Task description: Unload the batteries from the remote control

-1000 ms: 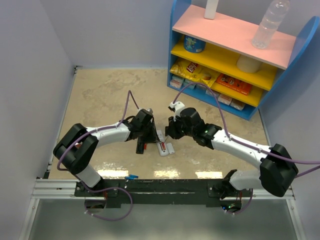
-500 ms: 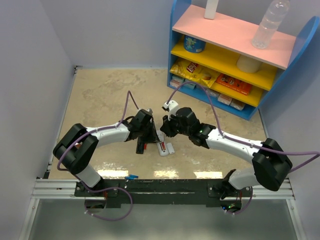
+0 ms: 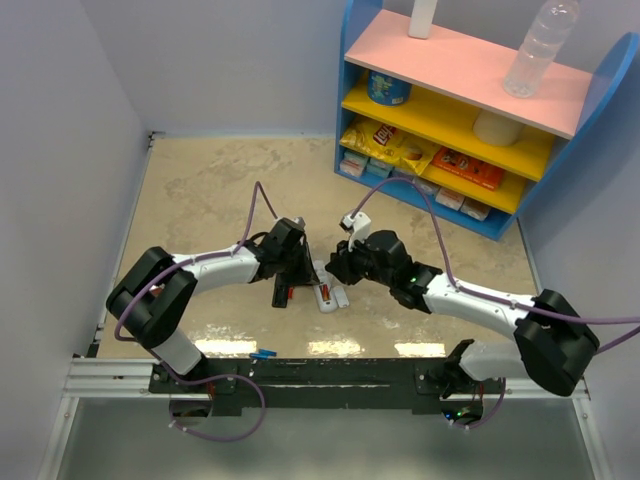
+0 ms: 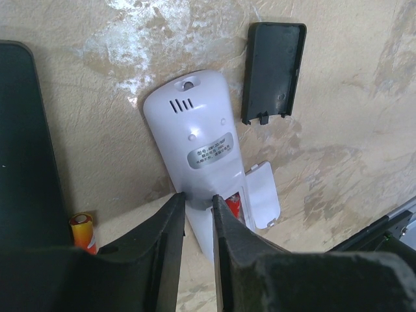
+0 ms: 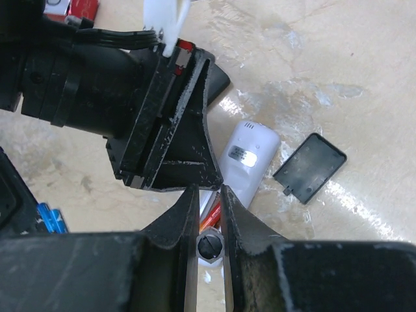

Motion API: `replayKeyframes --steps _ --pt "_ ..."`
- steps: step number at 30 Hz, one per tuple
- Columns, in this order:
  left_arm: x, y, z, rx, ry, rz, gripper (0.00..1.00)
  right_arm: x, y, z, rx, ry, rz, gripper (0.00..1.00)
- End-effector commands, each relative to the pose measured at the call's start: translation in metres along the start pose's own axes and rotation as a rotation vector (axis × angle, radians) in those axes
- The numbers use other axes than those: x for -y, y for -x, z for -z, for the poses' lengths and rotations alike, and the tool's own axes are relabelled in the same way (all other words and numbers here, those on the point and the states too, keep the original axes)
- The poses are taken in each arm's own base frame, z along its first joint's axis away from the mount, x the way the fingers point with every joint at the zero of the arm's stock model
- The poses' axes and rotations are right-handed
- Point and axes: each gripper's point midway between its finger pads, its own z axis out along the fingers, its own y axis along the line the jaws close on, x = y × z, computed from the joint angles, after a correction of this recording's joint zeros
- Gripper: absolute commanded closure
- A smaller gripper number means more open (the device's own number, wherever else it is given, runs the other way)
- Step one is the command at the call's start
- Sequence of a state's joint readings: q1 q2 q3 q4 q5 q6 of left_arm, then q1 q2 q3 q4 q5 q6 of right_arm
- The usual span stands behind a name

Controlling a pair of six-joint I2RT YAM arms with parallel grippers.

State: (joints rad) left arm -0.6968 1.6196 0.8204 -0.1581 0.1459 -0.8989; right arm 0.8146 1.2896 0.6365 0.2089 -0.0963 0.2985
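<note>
The grey sticker (image 4: 211, 153) on the back of the white remote (image 4: 195, 130) carries a few lines of print too small to read, and the yellow snack bag (image 3: 383, 140) in the shelf (image 3: 470, 68) shows a red logo with illegible lettering.

Remote (image 4: 198, 140): smooth white plastic, slight gloss. Cover (image 4: 273, 70): matt black plastic. Tabletop (image 4: 351, 162): polished, marbled beige, showing glare. Left tool (image 4: 196, 196): matt black, rough-grained, scuffed edges. Battery (image 4: 83, 231): glossy orange-red wrap.
</note>
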Motion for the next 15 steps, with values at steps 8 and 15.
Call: replayKeyframes --steps 8,15 --pt "-0.018 -0.016 -0.010 -0.036 0.040 0.001 0.73 0.020 -0.040 0.025 -0.024 -0.122 -0.185 1.00" --pt "-0.018 -0.019 -0.009 -0.044 0.033 0.000 0.73 0.022 -0.028 0.026 0.123 -0.103 -0.245 1.00"
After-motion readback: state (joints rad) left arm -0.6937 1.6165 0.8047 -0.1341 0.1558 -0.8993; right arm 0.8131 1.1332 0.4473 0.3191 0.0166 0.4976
